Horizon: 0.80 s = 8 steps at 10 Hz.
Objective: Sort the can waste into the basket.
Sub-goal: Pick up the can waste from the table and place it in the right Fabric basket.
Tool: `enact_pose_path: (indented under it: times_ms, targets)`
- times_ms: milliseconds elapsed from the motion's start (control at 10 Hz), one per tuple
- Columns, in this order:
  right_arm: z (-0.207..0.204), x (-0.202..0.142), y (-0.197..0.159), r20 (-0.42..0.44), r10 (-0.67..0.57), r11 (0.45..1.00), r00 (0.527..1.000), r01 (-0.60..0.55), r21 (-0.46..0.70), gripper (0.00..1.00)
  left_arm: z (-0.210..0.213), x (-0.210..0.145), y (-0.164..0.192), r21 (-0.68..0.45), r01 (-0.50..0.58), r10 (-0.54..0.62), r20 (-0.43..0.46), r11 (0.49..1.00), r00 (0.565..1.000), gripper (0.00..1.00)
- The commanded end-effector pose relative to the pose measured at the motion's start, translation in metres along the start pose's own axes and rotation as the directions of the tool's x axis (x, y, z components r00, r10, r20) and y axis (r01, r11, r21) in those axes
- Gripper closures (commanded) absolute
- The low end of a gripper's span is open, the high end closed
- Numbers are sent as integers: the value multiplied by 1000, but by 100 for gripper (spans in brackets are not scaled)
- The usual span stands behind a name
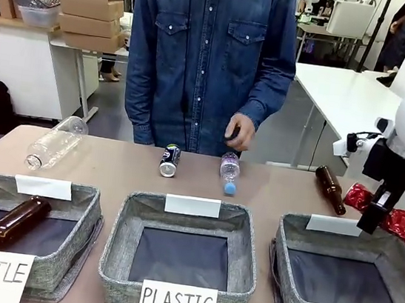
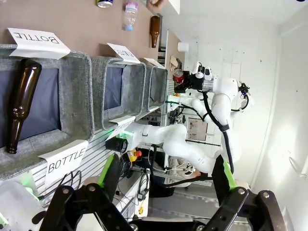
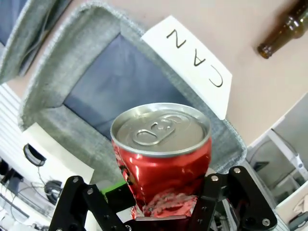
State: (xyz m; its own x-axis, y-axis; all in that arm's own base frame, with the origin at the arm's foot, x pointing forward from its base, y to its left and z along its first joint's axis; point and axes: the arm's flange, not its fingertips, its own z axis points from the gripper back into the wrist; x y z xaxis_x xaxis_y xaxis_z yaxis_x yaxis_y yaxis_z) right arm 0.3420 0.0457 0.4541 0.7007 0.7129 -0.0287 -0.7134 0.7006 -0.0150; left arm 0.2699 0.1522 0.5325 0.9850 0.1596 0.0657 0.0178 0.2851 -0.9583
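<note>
A shiny red crushed can [image 1: 388, 215] hangs above the far right edge of the grey basket [image 1: 289, 241] lettered "CAN", and my right gripper [image 1: 371, 218] is shut on it. In the right wrist view the red can [image 3: 161, 154] sits between the fingers, top towards the camera, over the basket's [image 3: 57, 62] dark inside. The dark can [image 1: 169, 160] lies on the table at the far middle, in front of the person. My left gripper [image 2: 166, 172] is open with nothing between its fingers, off the near left side of the bins.
A brown bottle [image 1: 18, 221] lies in the "BOTTLE" bin; the "PLASTIC" bin [image 1: 119, 249] stands in the middle. A clear bottle [image 1: 56, 142], a small plastic bottle [image 1: 229, 171] and another brown bottle [image 1: 330, 188] lie on the far table. The person's hand [image 1: 240, 132] hovers there.
</note>
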Motion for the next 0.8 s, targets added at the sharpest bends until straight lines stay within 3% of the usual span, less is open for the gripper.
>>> enact_pose_path:
  times_ms: [0, 200, 300, 400, 700]
  targets:
    - [3, 1, -3, -28, 50, 999, 998, -51, -19, 0, 0, -2, 0, -4, 15, -15, 5, 1000, 1000, 0]
    - [3, 2, -2, -25, 51, 999, 998, -51, -8, 0, 0, -2, 0, -4, 15, -15, 5, 1000, 1000, 0]
    - [4, 2, -2, -22, 57, 998, 998, -57, -5, 6, 0, -2, 0, -4, 15, -15, 5, 1000, 1000, 0]
    - [4, 2, -3, -2, 70, 997, 998, -70, 16, 0, 0, -2, 0, -4, 15, -15, 5, 1000, 1000, 0]
    - [5, 1, -7, 29, 52, 996, 998, -54, 70, 0, 0, -2, 0, -4, 15, -15, 5, 1000, 1000, 0]
